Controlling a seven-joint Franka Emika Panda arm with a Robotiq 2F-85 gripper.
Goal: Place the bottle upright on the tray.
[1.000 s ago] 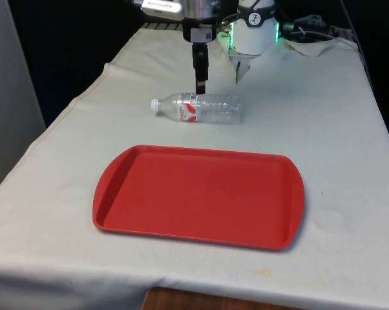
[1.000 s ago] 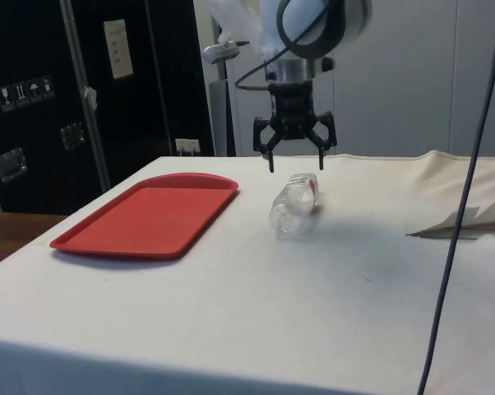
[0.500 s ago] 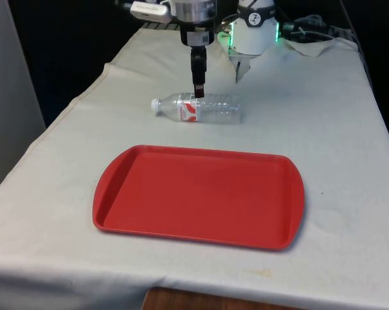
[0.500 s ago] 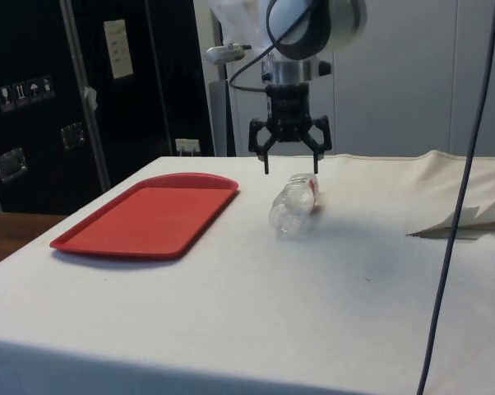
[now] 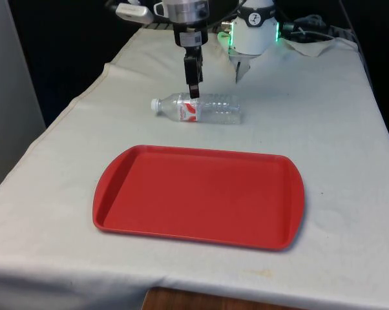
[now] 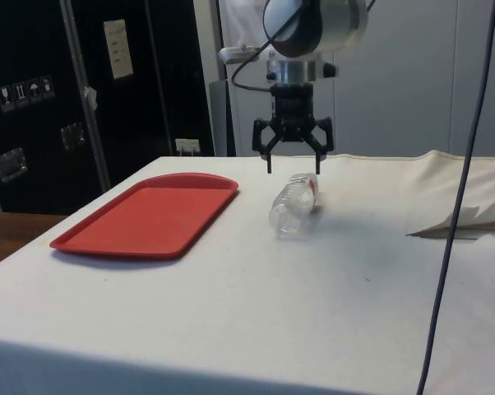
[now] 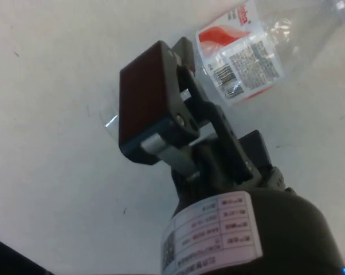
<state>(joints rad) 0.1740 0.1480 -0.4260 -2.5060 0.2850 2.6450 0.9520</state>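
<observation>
A clear plastic bottle (image 5: 204, 108) with a white cap and a red-and-white label lies on its side on the white cloth, cap towards the front view's left. It also appears in the side view (image 6: 294, 204) and the wrist view (image 7: 247, 48). My gripper (image 5: 193, 92) hangs just above the bottle's labelled part, open, one finger on either side (image 6: 294, 168) and not touching it. One finger pad (image 7: 146, 103) is close to the label. The red tray (image 5: 194, 194) lies empty, nearer the table's front edge (image 6: 149, 218).
A rumpled fold of cloth (image 6: 469, 218) lies beyond the bottle. A dark cable (image 6: 457, 189) hangs down at the side view's right. Bare cloth surrounds the tray on all sides.
The gripper has drifted slightly towards the front view's left above the bottle, and the wrist has turned a little. Bottle and tray have not moved.
</observation>
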